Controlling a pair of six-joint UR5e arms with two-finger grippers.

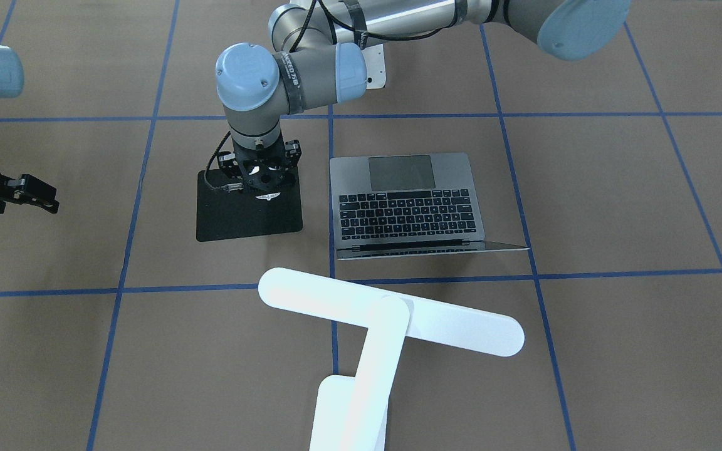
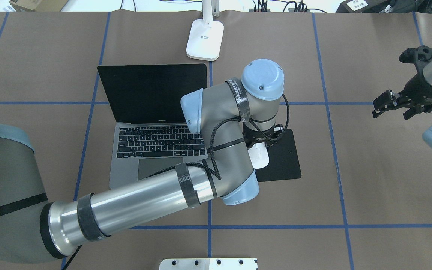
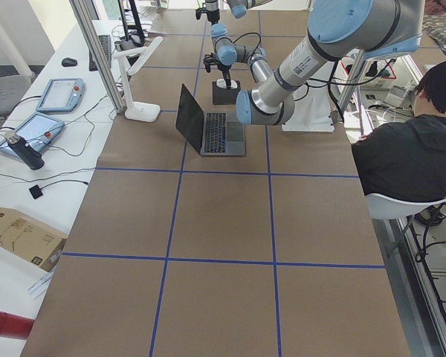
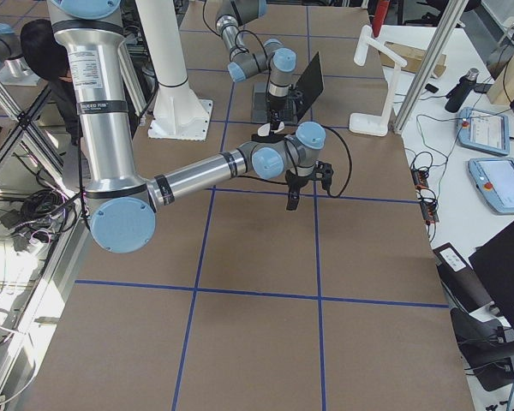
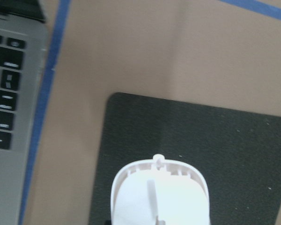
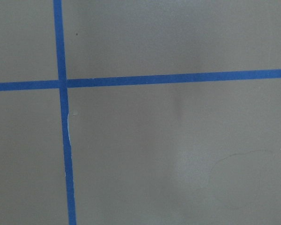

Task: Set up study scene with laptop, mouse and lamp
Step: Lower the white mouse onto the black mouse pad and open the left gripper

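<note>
**In the left gripper: mouse over mat**

In the left gripper [image 1: 266,186], the mouse [image 2: 260,156] is seen over the black mat [image 2: 285,165], held clear of it. The jaws stand partly closed on the mouse. Beside this gripper the laptop [image 2: 152,146] is set open, with the lamp [image 1: 392,313] beyond. Well apart, the right gripper [image 2: 391,111] is spread, empty.

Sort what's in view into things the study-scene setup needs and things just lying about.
Belongs to the job:
- laptop, open
- mouse, over the black mat
- lamp

Just lying about:
- black mat, not named in the task
- cardboard box on the side bench
- control tablet on the side bench
</note>
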